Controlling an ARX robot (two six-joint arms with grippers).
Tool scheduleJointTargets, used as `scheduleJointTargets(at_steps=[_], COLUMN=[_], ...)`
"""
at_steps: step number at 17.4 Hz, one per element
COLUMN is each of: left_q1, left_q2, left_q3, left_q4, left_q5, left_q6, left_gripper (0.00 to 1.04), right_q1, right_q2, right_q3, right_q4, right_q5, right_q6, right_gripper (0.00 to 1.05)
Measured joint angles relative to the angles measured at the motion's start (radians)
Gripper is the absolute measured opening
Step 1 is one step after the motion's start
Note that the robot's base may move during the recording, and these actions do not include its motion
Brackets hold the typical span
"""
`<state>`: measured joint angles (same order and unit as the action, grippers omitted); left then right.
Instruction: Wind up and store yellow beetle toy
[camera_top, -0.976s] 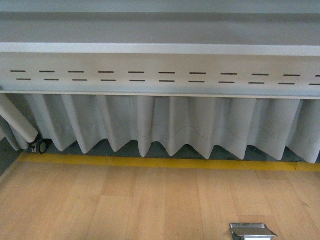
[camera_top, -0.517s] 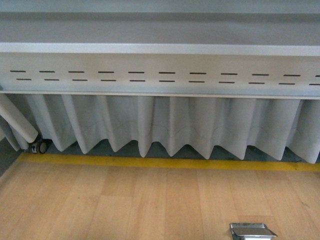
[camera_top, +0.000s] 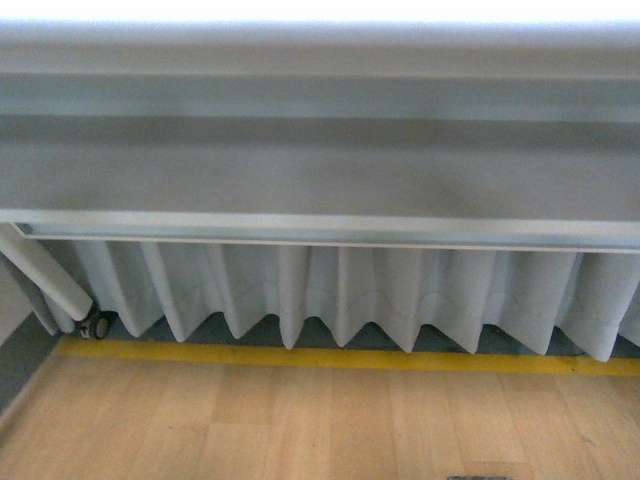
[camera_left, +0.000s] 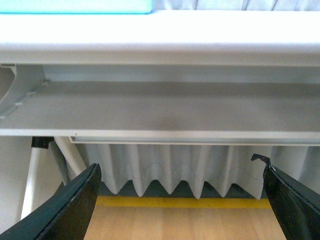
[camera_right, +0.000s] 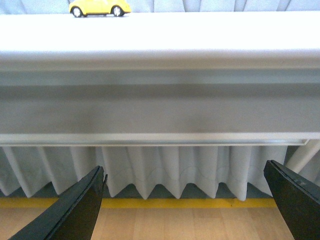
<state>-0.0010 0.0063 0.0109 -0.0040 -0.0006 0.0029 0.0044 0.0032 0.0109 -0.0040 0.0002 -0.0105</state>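
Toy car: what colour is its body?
Yellow; the toy car shows best in the right wrist view.

The white counter (camera_right: 200, 35), seen edge-on from below its rim, carries the yellow beetle toy (camera_right: 99, 7) standing on its wheels, side-on, on the bright top, and the left wrist view shows a flat cyan object (camera_left: 75, 6) there

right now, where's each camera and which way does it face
Front view: on the body, facing the white table edge, the pleated white curtain behind it and the yellow floor stripe; no arm shows.
Left wrist view: on the left arm, facing the same table edge, a turquoise object on top; the open left gripper frames it.
Right wrist view: on the right arm, likewise; open right gripper, glossy yellow beetle toy on the tabletop.
Shared: curtain and stripe appear in all three.
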Motion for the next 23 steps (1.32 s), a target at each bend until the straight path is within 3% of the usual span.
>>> scheduleJointTargets(at_steps=[23], left_q1=[0.0], left_q2=[0.0], left_q3=[0.0], left_q4=[0.002], left_q5=[-0.001], left_q6=[-0.002], left_gripper=[0.98], right_q1=[0.0], right_q2=[0.0], right_q3=[0.0], right_q4=[0.003], right_q5=[0.0], right_q6=[0.002], right_gripper=[0.98])
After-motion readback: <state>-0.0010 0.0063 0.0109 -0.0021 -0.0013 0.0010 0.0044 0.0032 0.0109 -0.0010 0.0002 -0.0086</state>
